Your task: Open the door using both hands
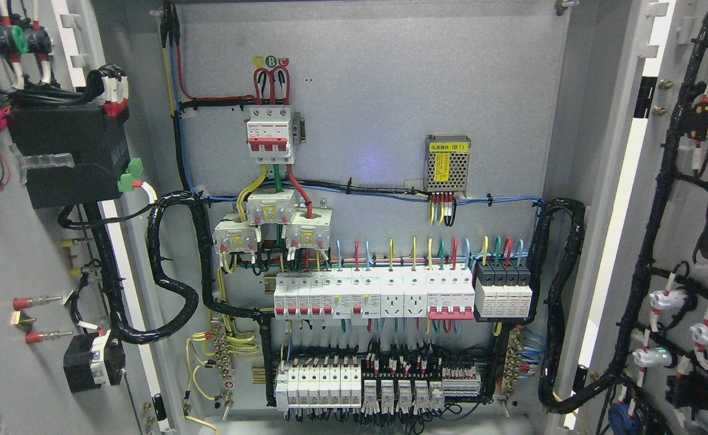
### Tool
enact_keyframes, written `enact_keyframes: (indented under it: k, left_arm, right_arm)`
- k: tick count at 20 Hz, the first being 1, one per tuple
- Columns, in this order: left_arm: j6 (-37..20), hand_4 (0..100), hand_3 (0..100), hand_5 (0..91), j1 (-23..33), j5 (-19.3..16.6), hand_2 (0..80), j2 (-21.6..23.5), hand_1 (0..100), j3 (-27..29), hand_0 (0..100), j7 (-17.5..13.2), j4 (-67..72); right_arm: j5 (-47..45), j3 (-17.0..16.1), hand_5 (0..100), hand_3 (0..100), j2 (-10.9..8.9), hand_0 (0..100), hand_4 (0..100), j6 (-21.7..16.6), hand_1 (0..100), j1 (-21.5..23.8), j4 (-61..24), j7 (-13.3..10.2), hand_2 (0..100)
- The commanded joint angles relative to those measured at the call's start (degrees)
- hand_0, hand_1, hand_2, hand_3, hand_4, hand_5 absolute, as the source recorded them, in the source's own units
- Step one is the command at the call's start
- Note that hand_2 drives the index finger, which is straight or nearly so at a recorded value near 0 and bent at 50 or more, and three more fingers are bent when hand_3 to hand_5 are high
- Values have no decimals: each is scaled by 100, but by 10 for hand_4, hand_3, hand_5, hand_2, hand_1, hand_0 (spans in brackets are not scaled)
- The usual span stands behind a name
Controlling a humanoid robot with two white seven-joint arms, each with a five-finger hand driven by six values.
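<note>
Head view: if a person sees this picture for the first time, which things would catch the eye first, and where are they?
The open cabinet's grey back panel fills the middle, with a red-and-white main breaker at its upper centre and a long row of white breakers lower down. Both doors stand swung open: the left door and the right door show their wired inner sides. No robot hand is in view.

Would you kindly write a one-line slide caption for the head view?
Electrical cabinet with left door and right door swung open, exposing breakers and wiring; no robot hands visible.
</note>
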Motion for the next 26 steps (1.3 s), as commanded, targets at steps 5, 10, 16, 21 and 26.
enact_keyframes:
  k: [5,10,16,21,26]
  left_arm:
    - [-992,31,0,0,261,331,0,63,0,693,0,-21,-2]
    - [-984,31,0,0,358,647,0,203,0,1071,0,-21,-2]
    - [-984,31,0,0,454,955,0,405,0,1440,0,-21,24]
    - [-984,31,0,0,463,1430,0,721,0,1844,0,-21,68]
    - [-905,31,0,0,454,1842,0,1081,0,2143,0,-21,270]
  right_arm:
    - [-71,-290,0,0,-299,107,0,-783,0,159,230,129,0]
    - [-89,-360,0,0,-404,107,0,-826,0,159,239,129,0]
    - [-343,-501,0,0,-387,107,0,-844,0,159,248,129,0]
    - [-370,-588,0,0,-387,107,0,-914,0,142,318,129,0]
    - [-370,-589,0,0,-387,107,0,-1169,0,133,380,129,0]
